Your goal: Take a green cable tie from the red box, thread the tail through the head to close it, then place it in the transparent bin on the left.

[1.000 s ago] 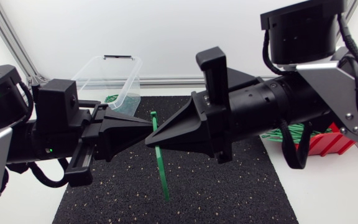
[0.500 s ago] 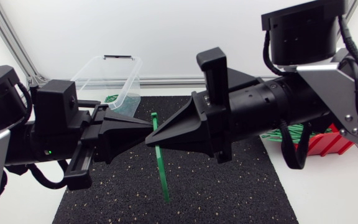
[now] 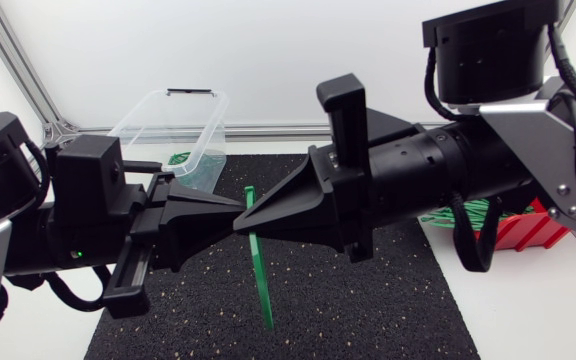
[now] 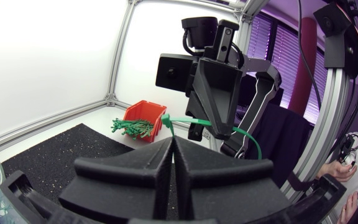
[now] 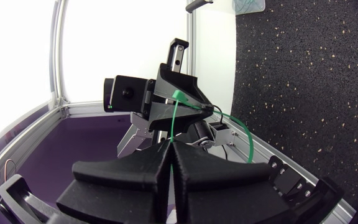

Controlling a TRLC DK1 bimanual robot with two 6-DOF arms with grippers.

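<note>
Shifted by a little from a second ago, the left arm's wrist block has kept its height above the mat, and the tie's tail tip has moved with it; the right arm has kept its place. Nearest, the green cable tie [image 3: 261,280] hangs its tail slantwise above the black speckled mat [image 3: 368,310]; higher up, the strap passes between two gripper tips that meet at mid-table. The left gripper [image 3: 240,204] has its wedge fingers pressed together, pinching the tie close to its head; the right gripper [image 3: 239,226], coming from the opposite side, is likewise clamped on the strap, and in the left wrist view the tail curves away beyond it. Farther back at the left stands the transparent bin [image 3: 148,110], with green ties in it; at the far right, partly behind the right arm, the red box [image 3: 528,228] holds a sheaf of green ties [image 3: 458,213].
</note>
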